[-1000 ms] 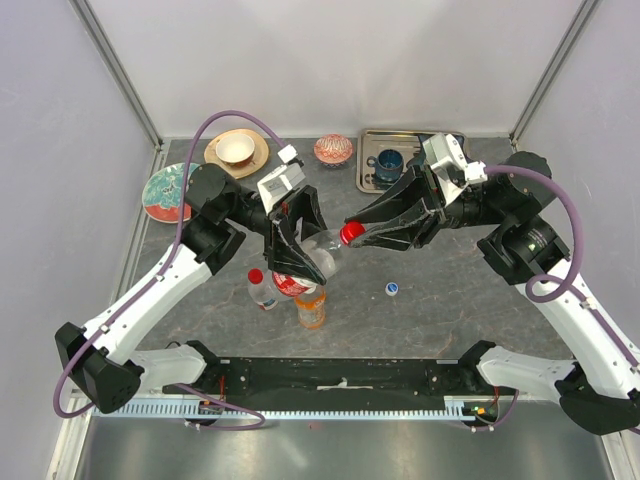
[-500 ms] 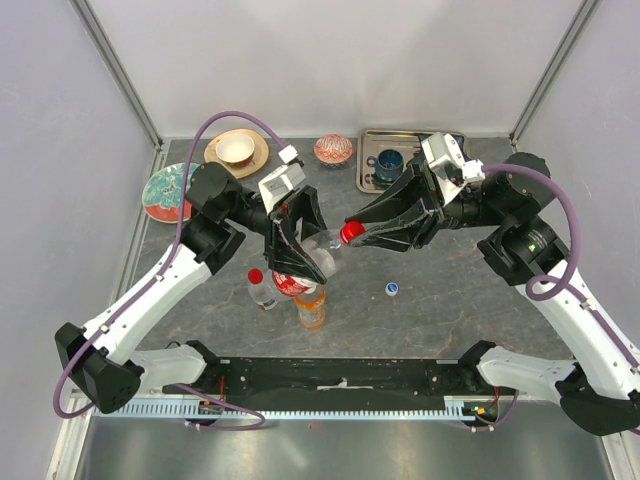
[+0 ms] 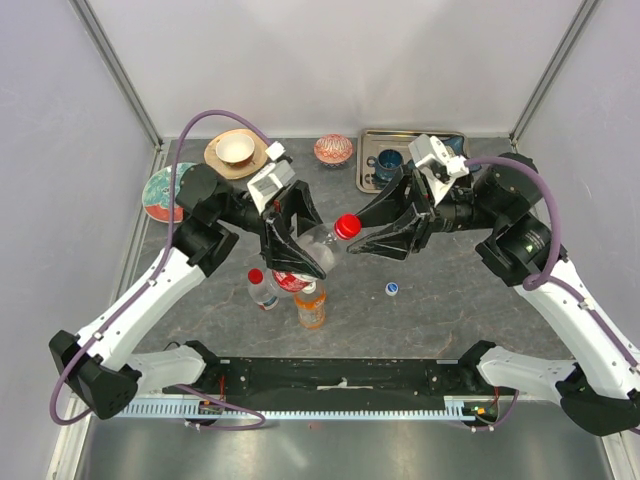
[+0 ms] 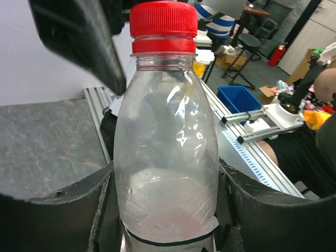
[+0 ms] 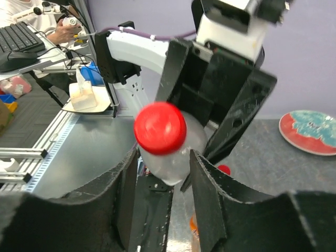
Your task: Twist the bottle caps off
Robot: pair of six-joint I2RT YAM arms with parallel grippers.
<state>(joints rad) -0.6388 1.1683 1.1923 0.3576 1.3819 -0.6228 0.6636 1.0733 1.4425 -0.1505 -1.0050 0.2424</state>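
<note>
My left gripper (image 3: 303,248) is shut on the body of a clear bottle (image 3: 322,241) with a red cap (image 3: 347,226), held tilted above the table. In the left wrist view the bottle (image 4: 165,157) stands between the two fingers, with the cap (image 4: 164,26) on its neck. My right gripper (image 3: 357,236) is open just right of the cap. In the right wrist view the cap (image 5: 159,127) sits past and above the fingertips (image 5: 131,160), untouched. Below stand a red-capped bottle (image 3: 262,288) and an orange bottle (image 3: 311,307).
A loose blue and white cap (image 3: 391,289) lies on the table right of the bottles. At the back are a metal tray (image 3: 440,140) holding a blue mug (image 3: 388,165), a pink bowl (image 3: 333,149), a cup on a saucer (image 3: 237,150) and a teal plate (image 3: 165,193).
My right gripper has opened and come off the red cap. The left arm has shifted the held bottle slightly up and back.
</note>
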